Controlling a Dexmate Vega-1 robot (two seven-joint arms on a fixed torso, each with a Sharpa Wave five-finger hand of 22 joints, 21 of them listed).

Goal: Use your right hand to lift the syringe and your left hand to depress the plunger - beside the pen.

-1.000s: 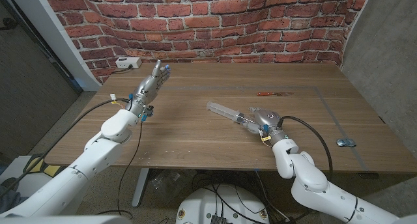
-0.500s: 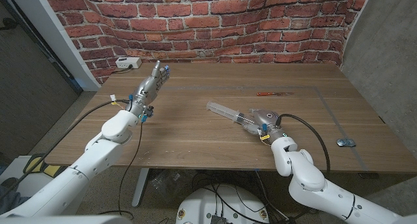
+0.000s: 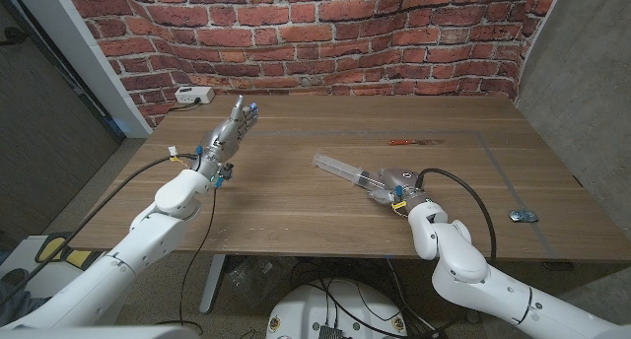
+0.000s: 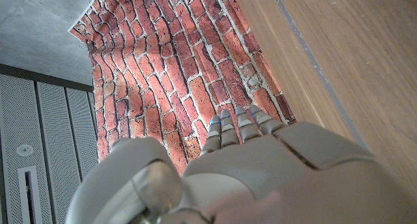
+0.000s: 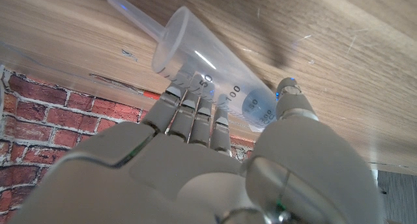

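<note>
the syringe point(image 3: 347, 171) is lying on its side near the middle of the wooden table point(image 3: 296, 206), barrel running diagonally, with the red pen point(image 3: 406, 141) lying apart from it toward the brick wall point(image 3: 296, 33) — placement that is leaving its near end open to the right hand point(image 3: 396, 184). that hand is sitting at the barrel's near end; in the right wrist view the fingers point(image 5: 195, 116) are lying along one side of the clear barrel point(image 5: 215, 81) and the thumb point(image 5: 290, 97) is standing at the other, so the hand looks to be closing round it rather than lifting it, the syringe seemingly resting on the wood. whether the grip is firm, i cannot tell. the right forearm is reaching in low from the table's near edge.

the left hand point(image 3: 229, 132) is waiting well off to the left side — raised, fingers straight and held together, holding nothing, and pointing toward the wall. it is probably keeping clear until the barrel is lifted and the plunger is offered to it.
</note>
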